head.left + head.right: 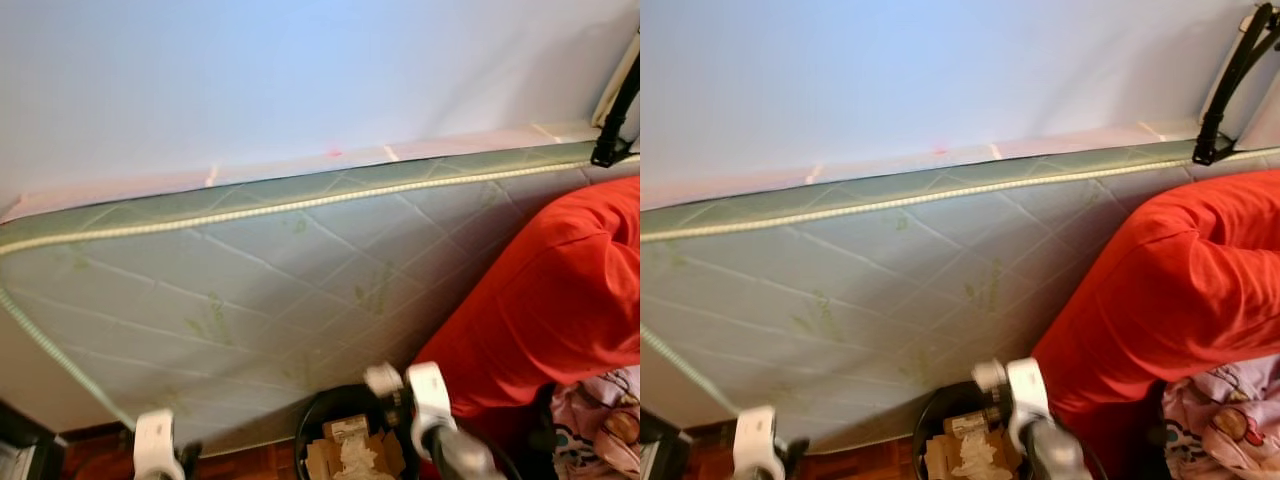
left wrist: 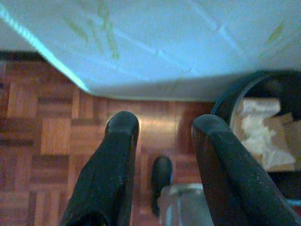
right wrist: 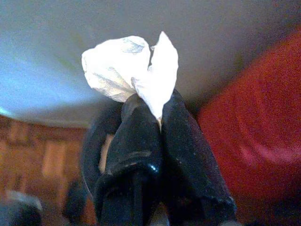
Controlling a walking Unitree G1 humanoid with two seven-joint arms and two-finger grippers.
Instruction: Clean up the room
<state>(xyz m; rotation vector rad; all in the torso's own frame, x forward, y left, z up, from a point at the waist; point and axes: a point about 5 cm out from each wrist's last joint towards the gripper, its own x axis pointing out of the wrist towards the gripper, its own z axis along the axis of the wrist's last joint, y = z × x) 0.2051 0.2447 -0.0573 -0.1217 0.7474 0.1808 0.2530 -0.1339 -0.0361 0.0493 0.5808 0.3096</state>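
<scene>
- Fingers of the right gripper (image 3: 157, 115) are squeezed tight on a crumpled white tissue (image 3: 131, 73), which sticks out past the tips.
- Right under and behind that gripper sits a round black bin (image 1: 322, 412) with cardboard and paper scraps inside. The bin stands on the wood floor (image 2: 51, 136).
- The left gripper (image 2: 164, 141) is low on the robot's left with its fingers spread apart and nothing between them. It points at bare floor, with the bin's rim just beside it.
- A pale green quilted mattress (image 1: 250, 300) leans on its edge against the wall (image 1: 300, 70). Its bottom edge comes down close to the bin, so there is little room behind.
- A big red cloth (image 1: 560, 300) crowds the robot's right side, close to the bin.
</scene>
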